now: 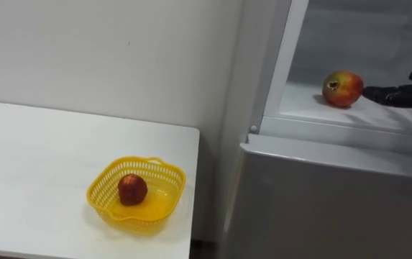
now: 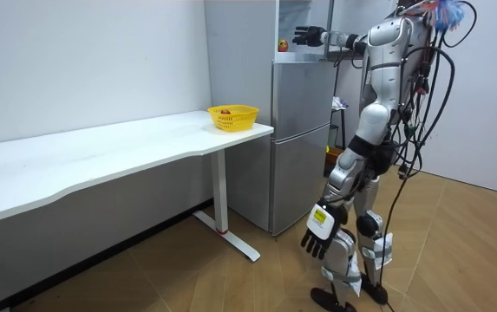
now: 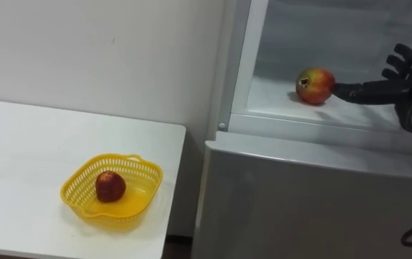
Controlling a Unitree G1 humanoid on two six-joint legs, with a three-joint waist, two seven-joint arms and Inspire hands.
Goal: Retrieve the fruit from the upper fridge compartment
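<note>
Red-yellow fruit (image 3: 315, 85) sits on the upper fridge shelf (image 3: 277, 102), near its front edge. It lies directly left of the right hand (image 3: 392, 88), whose fingers (image 3: 356, 91) are straight and apart. The tips are at the fruit's right side; I can't tell if they touch. The fruit is round with no long axis, and its dark end points left. Left hand (image 2: 317, 236) hangs relaxed, so the right hand is nearer.

The room is bright all over, with soft, even light on the white wall (image 1: 83, 57) and table (image 1: 33, 165). The basket (image 1: 136, 194) has only a faint shadow under it. The fruit (image 1: 342, 88) in the fridge (image 1: 321, 187) drops a small dark shadow to its left on the pale shelf (image 1: 378, 115).
</note>
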